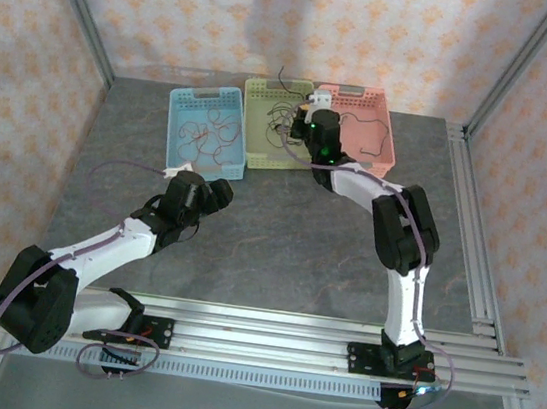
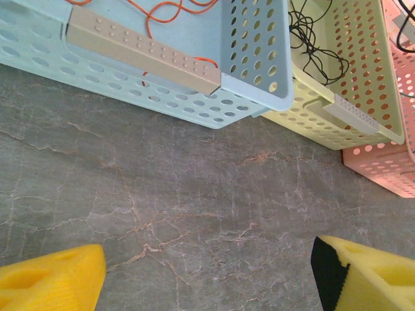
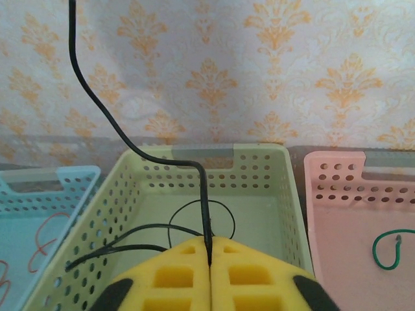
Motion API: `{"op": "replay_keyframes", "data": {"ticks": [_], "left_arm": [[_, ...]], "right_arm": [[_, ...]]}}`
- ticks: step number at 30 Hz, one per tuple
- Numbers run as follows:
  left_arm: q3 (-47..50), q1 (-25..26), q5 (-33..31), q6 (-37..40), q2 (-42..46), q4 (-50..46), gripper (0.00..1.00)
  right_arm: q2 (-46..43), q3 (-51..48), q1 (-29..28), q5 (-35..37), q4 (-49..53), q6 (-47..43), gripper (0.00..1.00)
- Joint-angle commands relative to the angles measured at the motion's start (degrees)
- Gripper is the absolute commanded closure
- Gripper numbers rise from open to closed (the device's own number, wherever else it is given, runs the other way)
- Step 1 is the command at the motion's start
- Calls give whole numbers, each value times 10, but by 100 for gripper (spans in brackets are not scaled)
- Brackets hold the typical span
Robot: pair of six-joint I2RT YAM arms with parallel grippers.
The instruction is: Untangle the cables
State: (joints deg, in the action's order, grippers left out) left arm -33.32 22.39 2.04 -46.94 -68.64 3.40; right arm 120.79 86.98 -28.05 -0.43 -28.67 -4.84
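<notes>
Red-orange cables (image 1: pixel 207 137) lie looped in the blue basket (image 1: pixel 179 111); their loops (image 2: pixel 170 9) also show in the left wrist view. Black cables (image 1: pixel 282 125) curl in the green basket (image 1: pixel 257 88). My right gripper (image 1: pixel 315 121) hovers over that basket. It is shut (image 3: pixel 209 256) on one black cable (image 3: pixel 97 97), which rises from between the fingers and bends up to the left. More black loops (image 3: pixel 194 223) lie below it. My left gripper (image 1: pixel 216 193) hangs open (image 2: pixel 207 275) over bare table, just in front of the blue basket, with nothing between its fingers.
A pink basket (image 1: pixel 391 129) stands to the right of the green one and holds a green wire (image 3: pixel 389 249). The three baskets sit side by side at the back of the grey stone-patterned table (image 1: pixel 279 236). Metal frame posts and patterned walls close the space.
</notes>
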Motion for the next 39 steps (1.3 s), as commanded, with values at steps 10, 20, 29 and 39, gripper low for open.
{"op": "replay_keyframes", "data": {"ticks": [10,20,29,39], "left_arm": [[-17,2,-16,-2,0,-6,16],[-13,2,-15,-2,3,-3,16],[-6,3,-15,-2,12,3,16],[-1,3,-13,-2,18,6,16]], "right_arm": [[-72,-48,2,-54,34,10,53],[-284,-386,3,-16,-131,54,53],[-476,-625,3,125,-166,-13,52],[-522,-704,3,196,-235,-55,52]]}}
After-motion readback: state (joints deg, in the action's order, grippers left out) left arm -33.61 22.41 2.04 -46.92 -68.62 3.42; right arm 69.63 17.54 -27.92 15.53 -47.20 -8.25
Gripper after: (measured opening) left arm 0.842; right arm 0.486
